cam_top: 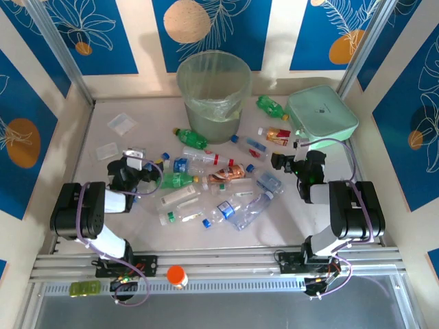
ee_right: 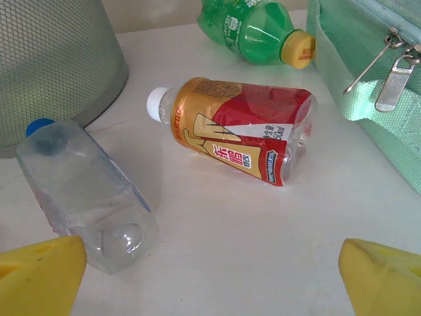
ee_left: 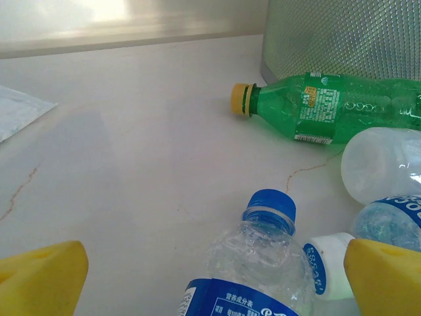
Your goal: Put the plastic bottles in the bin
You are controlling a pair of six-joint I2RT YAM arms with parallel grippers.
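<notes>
The plastic bottles [cam_top: 194,140] lie scattered on the bench [cam_top: 151,113] in front of the bin [cam_top: 213,92], and inside the bin you can see its clear bag lining. Your left claw [ee_left: 214,280] stands wide open, low over a clear blue-capped bottle [ee_left: 260,257]. Your right claw [ee_right: 210,276] is wide open too, facing a red-and-gold labelled bottle [ee_right: 240,128] that lies between the bin and the zipped mint-green box [ee_right: 368,72].

Glossy plastic bottles [ee_right: 237,128] lie on a smooth matt table [ee_left: 131,164] (faintly veined).
</notes>
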